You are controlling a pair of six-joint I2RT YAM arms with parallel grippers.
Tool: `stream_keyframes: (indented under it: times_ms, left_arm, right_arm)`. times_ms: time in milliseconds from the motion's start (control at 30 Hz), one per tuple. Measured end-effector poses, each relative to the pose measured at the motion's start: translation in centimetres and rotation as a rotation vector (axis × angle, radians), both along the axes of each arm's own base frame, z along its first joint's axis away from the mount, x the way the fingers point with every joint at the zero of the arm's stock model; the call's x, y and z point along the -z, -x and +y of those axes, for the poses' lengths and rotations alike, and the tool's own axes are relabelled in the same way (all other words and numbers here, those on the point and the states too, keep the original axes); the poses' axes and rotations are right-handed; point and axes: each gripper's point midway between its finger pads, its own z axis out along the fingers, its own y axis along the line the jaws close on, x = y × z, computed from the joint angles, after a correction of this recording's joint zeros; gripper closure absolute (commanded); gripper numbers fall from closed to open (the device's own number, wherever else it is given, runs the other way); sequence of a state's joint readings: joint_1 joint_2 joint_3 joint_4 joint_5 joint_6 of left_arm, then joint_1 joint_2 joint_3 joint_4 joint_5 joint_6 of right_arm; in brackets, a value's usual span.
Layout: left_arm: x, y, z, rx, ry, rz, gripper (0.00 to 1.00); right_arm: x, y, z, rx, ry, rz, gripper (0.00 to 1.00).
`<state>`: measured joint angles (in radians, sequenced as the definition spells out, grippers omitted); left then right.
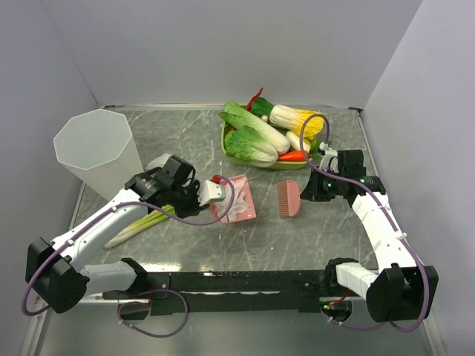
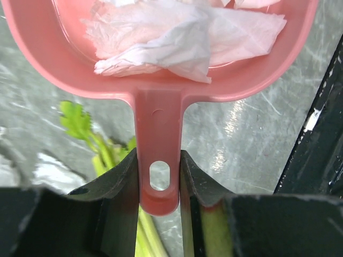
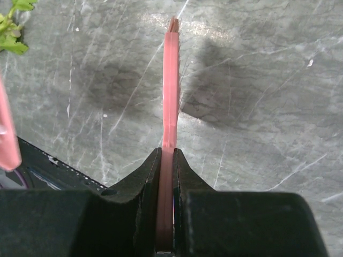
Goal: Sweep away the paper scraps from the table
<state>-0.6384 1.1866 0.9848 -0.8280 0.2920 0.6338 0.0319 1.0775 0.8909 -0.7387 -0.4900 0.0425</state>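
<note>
Top external view: the paper scraps (image 1: 236, 211) lie heaped inside a pink dustpan (image 1: 239, 194) near the middle of the table (image 1: 297, 239). The dustpan's long axis runs roughly left to right, its handle end at the left gripper (image 1: 210, 194) and its pan end toward a pink brush (image 1: 289, 199), which sits just to its right with bare tabletop between them. The right gripper (image 1: 308, 189) holds that brush from the right side, so the brush head points left at the dustpan.

In the left wrist view the left gripper (image 2: 158, 160) is clamped on the dustpan (image 2: 158, 120) handle, one finger on each side of the slot hole, and the handle points straight back between them. The scraps (image 2: 177, 37) are crumpled white sheets bunched in the pan. Green leafy stalks (image 2: 99, 147) lie on the table (image 2: 236, 128) beneath the handle.

In the right wrist view the right gripper (image 3: 167, 160) pinches the brush (image 3: 170, 80), seen edge-on and pointing straight away from the fingers. Whether its bristles touch the table (image 3: 257, 80) is unclear.

Behind the dustpan and brush stands a green tray (image 1: 225, 142) of vegetables (image 1: 256, 133). A tall pale bin (image 1: 96, 148) stands at far left, and a leek (image 1: 137, 226) lies under the left arm.
</note>
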Motion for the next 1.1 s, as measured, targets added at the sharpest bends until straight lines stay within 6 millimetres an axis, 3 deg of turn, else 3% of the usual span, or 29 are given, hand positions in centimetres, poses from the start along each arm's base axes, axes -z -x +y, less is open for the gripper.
stream_keyframes:
  times_ms: [133,367,600,833,1033,1100]
  left_arm:
    - [-2.5,-1.1,-0.6,-0.008,0.042,-0.038,0.99]
    - [-8.6,-3.9,-1.4,-0.036,0.146,-0.14,0.99]
    - [-11.4,-6.2,-0.6,-0.102,0.167,-0.187,0.99]
    - [-14.0,-9.2,2.9,-0.241,0.146,-0.245,0.99]
    - [-16.2,-11.4,8.3,-0.429,0.102,-0.32,0.99]
    - [-16.6,-11.8,11.1,-0.517,0.071,-0.348,0.99]
  right_arm:
    - [0.1,-0.1,0.1,0.003,-0.009,0.005,1.0]
    - [0.4,-0.3,0.5,0.004,-0.031,0.031,1.0]
    - [0.9,-1.6,0.7,0.017,-0.047,0.086,1.0]
    - [0.4,-3.9,1.1,0.027,-0.053,0.106,1.0]
    - [0.6,-4.7,2.0,0.019,-0.06,0.134,1.0]
    - [1.1,-4.8,2.5,0.012,-0.06,0.157,1.0]
